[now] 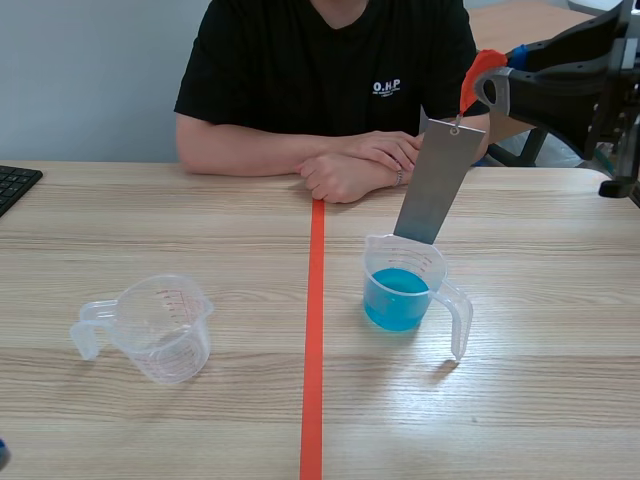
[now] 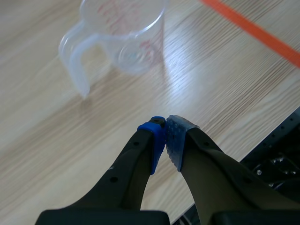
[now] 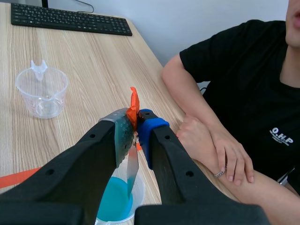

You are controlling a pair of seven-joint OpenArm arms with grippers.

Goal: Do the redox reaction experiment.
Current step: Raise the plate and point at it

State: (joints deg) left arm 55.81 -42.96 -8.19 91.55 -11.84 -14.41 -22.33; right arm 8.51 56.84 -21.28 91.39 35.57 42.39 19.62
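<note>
Our right hand (image 3: 133,125) pinched the orange tab (image 3: 133,102) of a grey metal plate (image 1: 437,185), which hung tilted with its lower end at the rim of the cup of blue liquid (image 1: 372,262), right of the surface's middle. We judged the plate stiff, light and apt to swing, so the tab seemed the best hold. A person's folded hands (image 1: 360,165) lay at the far edge, close behind. The empty cup (image 1: 165,325) stood well left, ahead of our left hand (image 2: 165,129), which was pressed together on nothing.

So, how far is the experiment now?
Done: blue liquid is in one cup; the right end effector is shut on the orange tag of the metal plate. In hand: the plate hangs tilted, its lower end at the cup's rim; touching liquid, I cannot tell. Remaining: probably dipping it. The left end effector is shut by the empty cup.
</note>
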